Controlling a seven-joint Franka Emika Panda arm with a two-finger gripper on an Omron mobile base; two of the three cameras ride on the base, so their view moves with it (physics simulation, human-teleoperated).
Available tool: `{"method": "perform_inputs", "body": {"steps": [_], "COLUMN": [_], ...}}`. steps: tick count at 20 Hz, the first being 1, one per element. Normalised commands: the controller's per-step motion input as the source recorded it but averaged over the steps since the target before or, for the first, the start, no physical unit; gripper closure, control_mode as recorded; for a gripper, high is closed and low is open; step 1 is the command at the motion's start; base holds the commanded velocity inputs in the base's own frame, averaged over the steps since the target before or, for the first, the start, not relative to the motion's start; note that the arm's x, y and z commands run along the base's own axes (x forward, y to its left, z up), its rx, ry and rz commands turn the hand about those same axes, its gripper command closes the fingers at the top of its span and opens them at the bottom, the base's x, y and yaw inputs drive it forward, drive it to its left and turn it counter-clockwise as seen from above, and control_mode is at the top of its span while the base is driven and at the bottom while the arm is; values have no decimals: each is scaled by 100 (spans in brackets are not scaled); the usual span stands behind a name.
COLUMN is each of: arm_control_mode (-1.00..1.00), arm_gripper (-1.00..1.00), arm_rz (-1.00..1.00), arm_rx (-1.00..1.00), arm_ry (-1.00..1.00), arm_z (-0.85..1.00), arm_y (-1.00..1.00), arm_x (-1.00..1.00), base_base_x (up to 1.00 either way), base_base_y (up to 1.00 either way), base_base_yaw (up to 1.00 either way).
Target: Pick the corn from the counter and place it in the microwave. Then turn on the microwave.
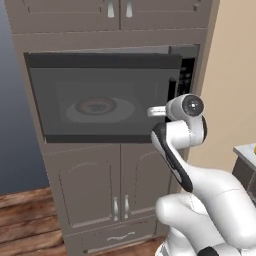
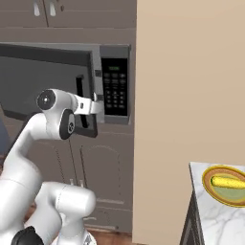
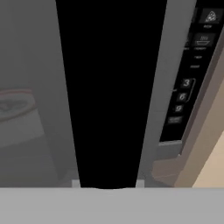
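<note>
The microwave (image 1: pixel 105 97) is built into the brown cabinet wall, with a white round plate (image 1: pixel 100 108) showing dimly through its dark glass door. My gripper (image 2: pixel 95 105) reaches to the door's black bar handle (image 2: pixel 80 86) and is closed around it. In the hand view the handle (image 3: pixel 109 87) runs as a wide black bar up the middle, with the keypad (image 3: pixel 183 96) to its right. The corn (image 2: pixel 229 183) lies on a yellow-rimmed round dish on the counter (image 2: pixel 210 220), far to the right of the gripper.
Brown panelled cabinet doors (image 1: pixel 95 185) sit below the microwave, with more cabinets above it. A beige wall panel (image 2: pixel 191 86) stands between the microwave and the counter. My arm's elbow and base rise at the bottom of both base views. Wood floor (image 1: pixel 25 220) lies at the lower left.
</note>
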Motion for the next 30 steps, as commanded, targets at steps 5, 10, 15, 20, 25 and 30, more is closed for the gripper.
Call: {"method": "perform_inputs", "body": {"steps": [5, 10, 15, 20, 25, 30], "arm_control_mode": [-100, -100, -100, -100, -100, -100], "arm_gripper": [100, 100, 100, 100, 100, 100], "arm_rz": [0, 0, 0, 0, 0, 0], "arm_rx": [0, 0, 0, 0, 0, 0], "arm_ry": [-1, -2, -2, -3, -3, -3], "arm_z": [0, 0, 0, 0, 0, 0], "arm_y": [0, 0, 0, 0, 0, 0], "arm_x": [-34, -33, -33, -34, -35, -37], "base_base_x": [0, 0, 0, 0, 0, 0], "base_base_y": [0, 0, 0, 0, 0, 0], "base_base_yaw": [0, 0, 0, 0, 0, 0]}}
